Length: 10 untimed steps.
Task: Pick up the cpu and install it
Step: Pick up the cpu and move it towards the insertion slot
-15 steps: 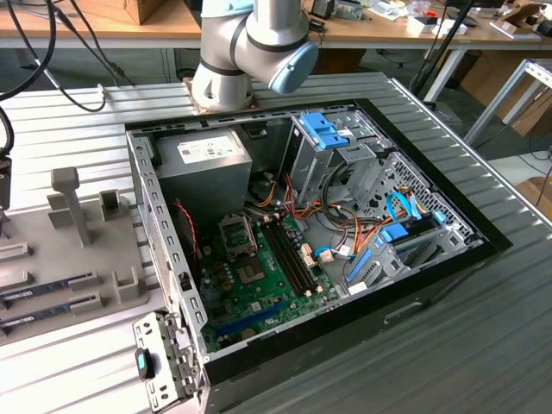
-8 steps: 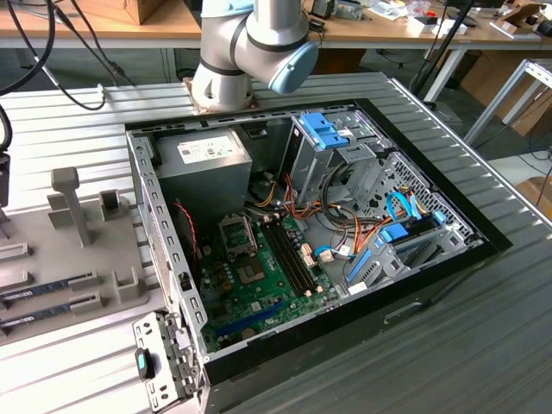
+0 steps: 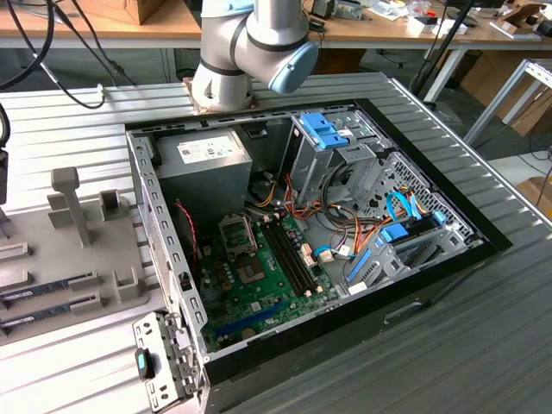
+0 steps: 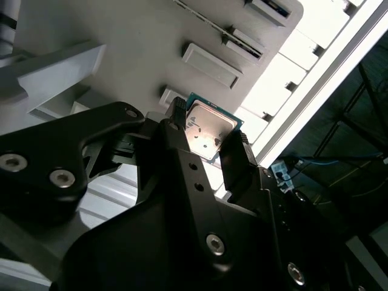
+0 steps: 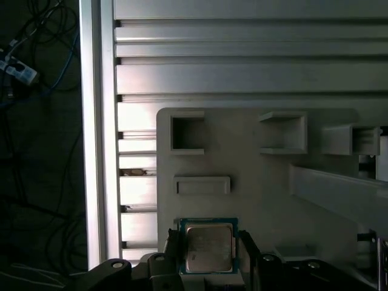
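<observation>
Ribbed aluminium tabletop (image 5: 242,79) under pale grey moulded tray (image 5: 273,182); black gripper (image 4: 208,134) clamped on small silvery, green-rimmed square cpu (image 5: 208,245).

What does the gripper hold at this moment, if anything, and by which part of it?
The gripper holds the cpu, pinched by two opposite side edges; its metal top is uncovered.

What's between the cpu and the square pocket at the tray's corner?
In the first wrist view, one small oblong holder stands between the cpu and the square pocket; otherwise bare tray.
</observation>
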Each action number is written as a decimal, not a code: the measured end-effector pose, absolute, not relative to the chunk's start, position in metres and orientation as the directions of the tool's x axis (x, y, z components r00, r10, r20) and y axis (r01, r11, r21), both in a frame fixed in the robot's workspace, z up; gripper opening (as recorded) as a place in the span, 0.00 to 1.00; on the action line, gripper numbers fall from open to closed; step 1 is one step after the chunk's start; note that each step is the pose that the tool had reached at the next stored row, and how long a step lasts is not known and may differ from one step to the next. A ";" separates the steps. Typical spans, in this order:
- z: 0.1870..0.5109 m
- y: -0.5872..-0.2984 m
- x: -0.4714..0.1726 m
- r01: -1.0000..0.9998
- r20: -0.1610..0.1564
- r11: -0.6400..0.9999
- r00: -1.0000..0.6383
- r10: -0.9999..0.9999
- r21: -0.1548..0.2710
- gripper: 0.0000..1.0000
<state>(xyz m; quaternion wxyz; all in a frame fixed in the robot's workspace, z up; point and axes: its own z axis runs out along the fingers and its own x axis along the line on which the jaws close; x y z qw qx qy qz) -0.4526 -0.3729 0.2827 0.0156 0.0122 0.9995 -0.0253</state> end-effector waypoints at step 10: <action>0.291 -0.373 -0.453 0.025 -0.032 0.998 -0.999 0.023 -0.050 0.47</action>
